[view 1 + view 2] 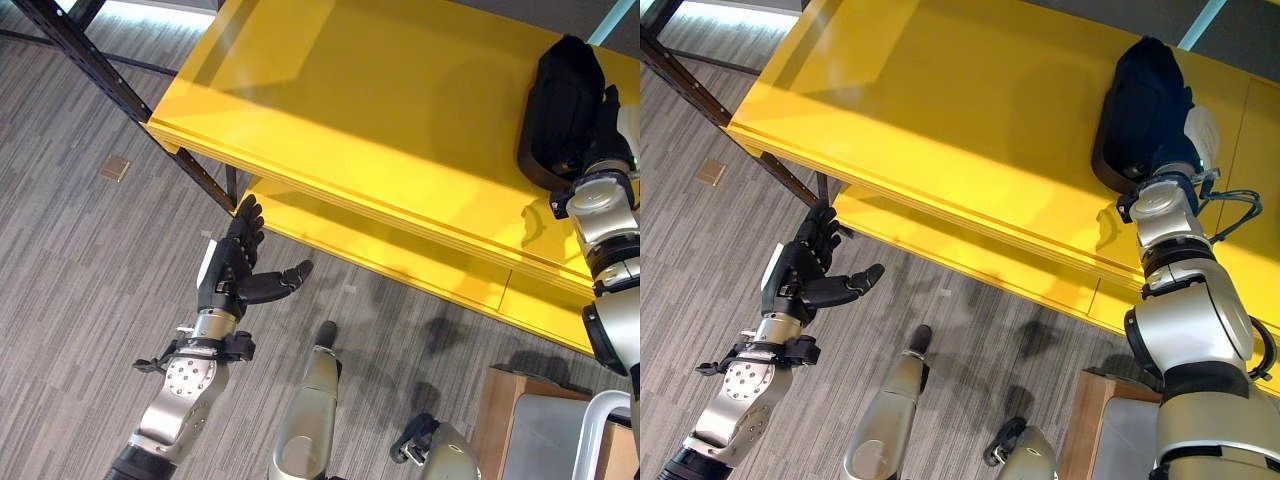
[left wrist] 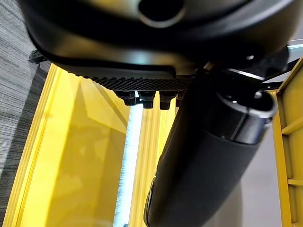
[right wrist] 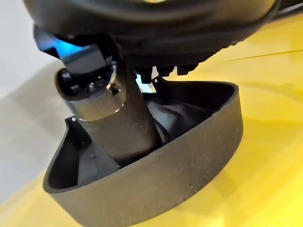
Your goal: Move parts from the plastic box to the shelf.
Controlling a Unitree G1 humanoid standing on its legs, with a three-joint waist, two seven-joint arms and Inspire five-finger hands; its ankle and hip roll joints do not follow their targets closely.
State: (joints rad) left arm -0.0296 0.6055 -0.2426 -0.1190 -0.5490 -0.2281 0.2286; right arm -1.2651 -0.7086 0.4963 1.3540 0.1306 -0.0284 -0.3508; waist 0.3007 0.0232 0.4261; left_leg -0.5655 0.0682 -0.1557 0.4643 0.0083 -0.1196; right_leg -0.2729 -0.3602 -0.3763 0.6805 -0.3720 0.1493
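Observation:
A black curved shell part [image 1: 565, 110] is held above the top board of the yellow shelf [image 1: 380, 100], near its right end. My right hand [image 1: 1185, 150] holds the part at its near end. In the right wrist view its thumb [image 3: 123, 123] reaches into the hollow of the part [image 3: 189, 156] while the fingers [image 3: 163, 71] stay straight above the rim. My left hand [image 1: 235, 265] hangs open over the floor in front of the shelf's left corner, thumb [image 2: 203, 165] spread out and nothing in it.
A lower yellow board [image 1: 400, 250] runs beneath the top one. A black metal post [image 1: 100, 70] slants along the shelf's left side. A brown box holding a pale grey container [image 1: 545, 425] stands on the floor at the lower right. Grey striped carpet [image 1: 70, 300] covers the floor.

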